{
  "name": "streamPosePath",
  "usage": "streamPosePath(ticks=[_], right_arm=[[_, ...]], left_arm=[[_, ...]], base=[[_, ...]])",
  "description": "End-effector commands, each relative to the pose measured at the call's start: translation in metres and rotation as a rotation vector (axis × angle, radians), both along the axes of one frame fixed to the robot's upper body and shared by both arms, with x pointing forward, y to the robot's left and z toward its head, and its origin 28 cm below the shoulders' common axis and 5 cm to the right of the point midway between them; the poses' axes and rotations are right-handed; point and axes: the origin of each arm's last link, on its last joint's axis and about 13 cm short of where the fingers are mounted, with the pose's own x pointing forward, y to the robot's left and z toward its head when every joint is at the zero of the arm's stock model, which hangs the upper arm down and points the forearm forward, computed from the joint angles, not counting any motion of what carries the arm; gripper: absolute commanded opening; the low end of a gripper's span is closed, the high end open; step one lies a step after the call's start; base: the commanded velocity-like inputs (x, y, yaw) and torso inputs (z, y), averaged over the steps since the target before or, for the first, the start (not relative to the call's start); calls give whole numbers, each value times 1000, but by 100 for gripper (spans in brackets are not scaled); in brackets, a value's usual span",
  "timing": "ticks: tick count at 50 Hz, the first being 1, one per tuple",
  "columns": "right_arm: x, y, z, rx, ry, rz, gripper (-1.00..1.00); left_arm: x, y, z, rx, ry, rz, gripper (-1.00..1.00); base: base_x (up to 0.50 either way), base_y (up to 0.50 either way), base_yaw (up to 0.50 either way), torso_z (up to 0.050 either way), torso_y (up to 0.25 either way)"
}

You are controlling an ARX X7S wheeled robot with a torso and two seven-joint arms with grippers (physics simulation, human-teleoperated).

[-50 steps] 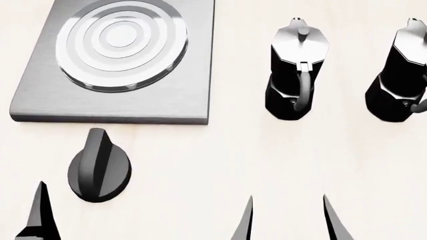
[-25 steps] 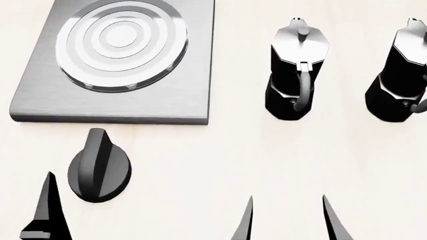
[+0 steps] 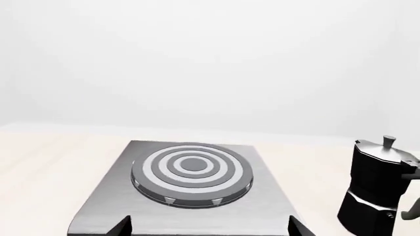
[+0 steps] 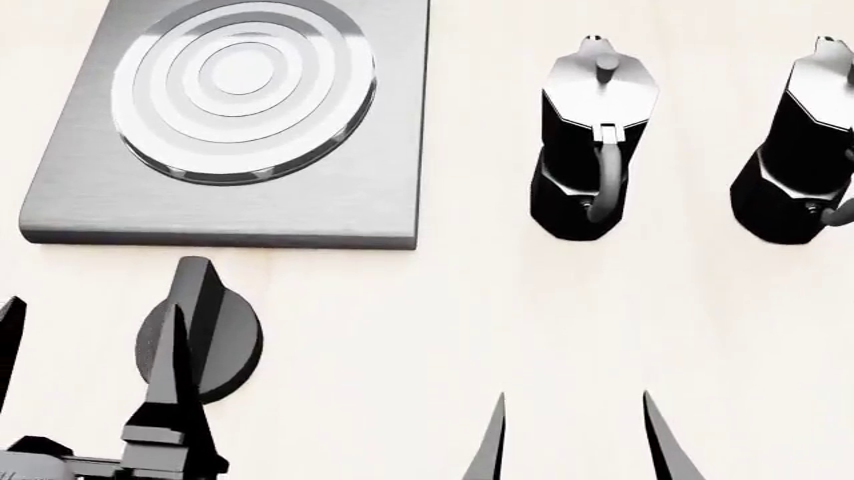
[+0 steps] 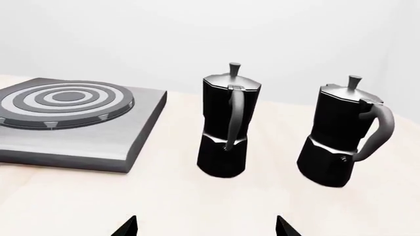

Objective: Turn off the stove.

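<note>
The stove is a flat grey slab with a ringed burner at the far left of the head view. Its round black ridged knob lies on the table just in front of the slab. My left gripper is open; one of its fingers overlaps the knob's left part and the other sits at the view's left edge. The left wrist view shows the stove straight ahead of the left gripper, with the knob hidden. My right gripper is open and holds nothing.
Two black-and-silver moka pots stand upright to the right of the stove, their handles facing me. In the right wrist view both pots stand beyond the right gripper, with the stove beside them.
My left gripper has moved forward and to the right, up to the knob; both its fingers now show. The right gripper, the stove and the pots have not moved.
</note>
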Motion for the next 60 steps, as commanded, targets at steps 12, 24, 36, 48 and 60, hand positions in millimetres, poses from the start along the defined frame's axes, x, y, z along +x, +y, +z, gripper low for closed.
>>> streamPosePath(ticks=[12,24,36,48,60], right_arm=[[1,0,-1,2,5,4,100],[1,0,-1,3,6,5,100],[0,0,-2,2,8,6,100],[1,0,-2,2,9,7,100],[1,1,-3,1,10,9,100]], left_arm=[[19,-12,-6,39,0,34,100],[31,-15,-15,60,7,68,100],[43,-17,-25,78,9,116,100],[48,-16,-32,88,23,135,100],[54,-15,-40,97,39,150,100]], base=[[0,0,0,0,0],[0,0,0,0,0],[0,0,0,0,0],[0,0,0,0,0],[0,0,0,0,0]])
